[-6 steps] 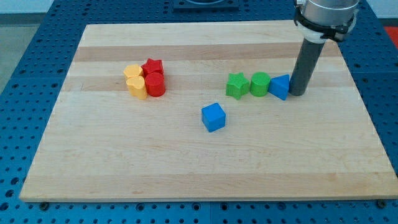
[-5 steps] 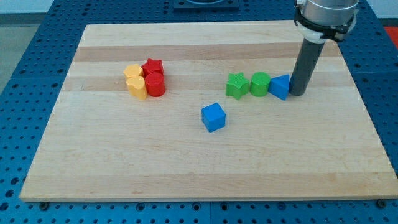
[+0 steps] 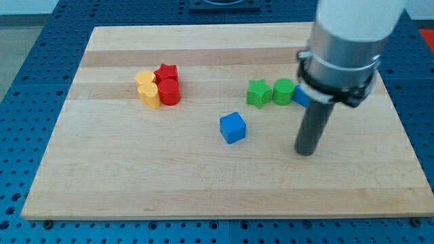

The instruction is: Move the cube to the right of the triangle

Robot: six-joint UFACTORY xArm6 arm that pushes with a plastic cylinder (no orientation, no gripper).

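The blue cube (image 3: 232, 127) lies near the board's middle. The blue triangle (image 3: 300, 95) sits right of centre, mostly hidden behind my arm, at the right end of a row with two green blocks. My tip (image 3: 306, 152) rests on the board below the triangle and to the right of the cube, about a hundred pixels from it, touching neither.
A green star (image 3: 257, 93) and a green cylinder (image 3: 283, 91) sit left of the triangle. At the upper left are a red star (image 3: 166, 72), a red cylinder (image 3: 169, 92) and two yellow blocks (image 3: 147, 88). The wooden board (image 3: 135, 183) ends in edges all round.
My tip has left the triangle's right side and moved toward the view's bottom and slightly left. No block has moved.
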